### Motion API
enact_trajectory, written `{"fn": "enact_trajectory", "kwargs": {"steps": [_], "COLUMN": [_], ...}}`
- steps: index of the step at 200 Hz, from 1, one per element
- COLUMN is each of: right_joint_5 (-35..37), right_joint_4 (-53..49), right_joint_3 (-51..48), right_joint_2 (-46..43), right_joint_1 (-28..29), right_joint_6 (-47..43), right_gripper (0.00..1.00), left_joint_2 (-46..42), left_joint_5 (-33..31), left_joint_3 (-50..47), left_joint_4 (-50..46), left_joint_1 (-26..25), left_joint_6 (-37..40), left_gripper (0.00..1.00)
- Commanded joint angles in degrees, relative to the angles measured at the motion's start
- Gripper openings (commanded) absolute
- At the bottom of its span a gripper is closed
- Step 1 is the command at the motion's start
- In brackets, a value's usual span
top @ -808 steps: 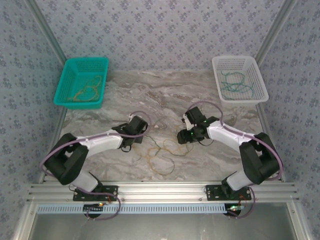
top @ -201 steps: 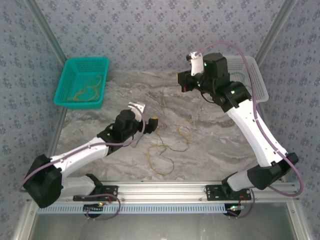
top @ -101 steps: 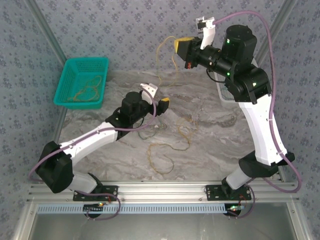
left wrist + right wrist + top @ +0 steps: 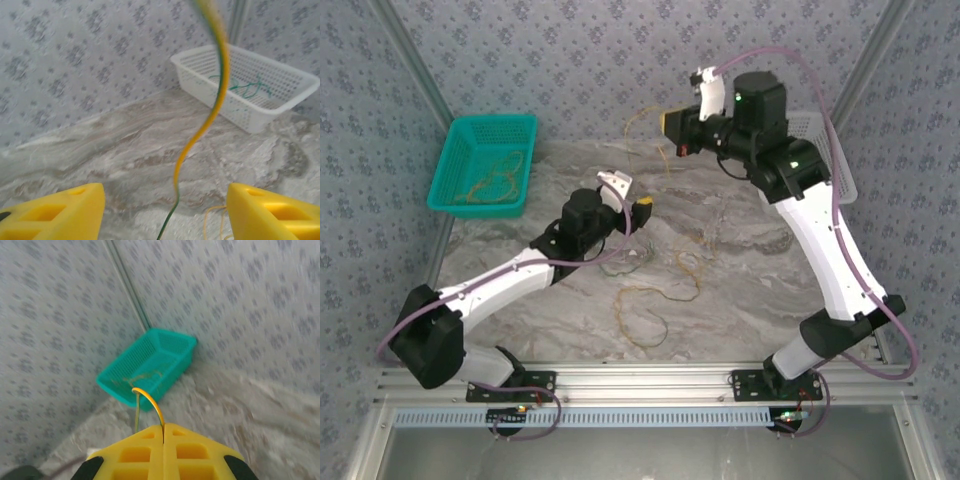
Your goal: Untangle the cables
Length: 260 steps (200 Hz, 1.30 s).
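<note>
My right gripper (image 4: 670, 122) is raised high over the table's far side, shut on an orange-tan cable (image 4: 148, 398) that arches out of its closed tips (image 4: 163, 428). The strand hangs down from there (image 4: 642, 110) toward a loose tangle of cables (image 4: 655, 293) on the marble table. My left gripper (image 4: 632, 193) is lifted below it and open. In the left wrist view the strand (image 4: 200, 135), yellow turning green lower down, hangs between the two yellow fingers (image 4: 55, 210) without touching either.
A teal basket (image 4: 485, 165) at the back left holds orange-tan cables (image 4: 142, 376). A white basket (image 4: 250, 85) at the back right holds green cables (image 4: 242, 87); in the top view my right arm partly covers it. Patterned walls close three sides.
My right gripper rose with the cable, then came down and left a little. My left arm reached forward and up until the hanging strand lies between its fingers.
</note>
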Motion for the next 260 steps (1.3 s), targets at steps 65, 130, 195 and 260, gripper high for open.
{"fn": "enact_trajectory", "kwargs": {"steps": [65, 130, 195, 260], "right_joint_5": [4.7, 0.1, -9.3, -8.3], "right_joint_4": [9.5, 10.1, 16.4, 20.1], "right_joint_3": [-19.2, -21.2, -25.9, -31.7], "right_joint_2": [17.5, 13.8, 6.7, 6.3], "right_joint_1": [-1.6, -1.6, 1.1, 4.1], "right_joint_6": [0.4, 2.5, 5.5, 1.9], "right_gripper": [0.0, 0.0, 0.0, 0.0], "left_joint_2": [-12.2, -17.7, -9.2, -12.1], "left_joint_5": [-22.1, -12.3, 4.7, 14.9], "left_joint_3": [-10.6, -19.8, -11.4, -20.5], "left_joint_4": [-14.0, -7.4, -0.1, 16.0], "left_joint_1": [-5.8, 2.2, 3.5, 11.3], "left_joint_6": [-4.0, -12.0, -9.0, -22.5], "left_gripper": [0.69, 0.77, 0.8, 0.83]}}
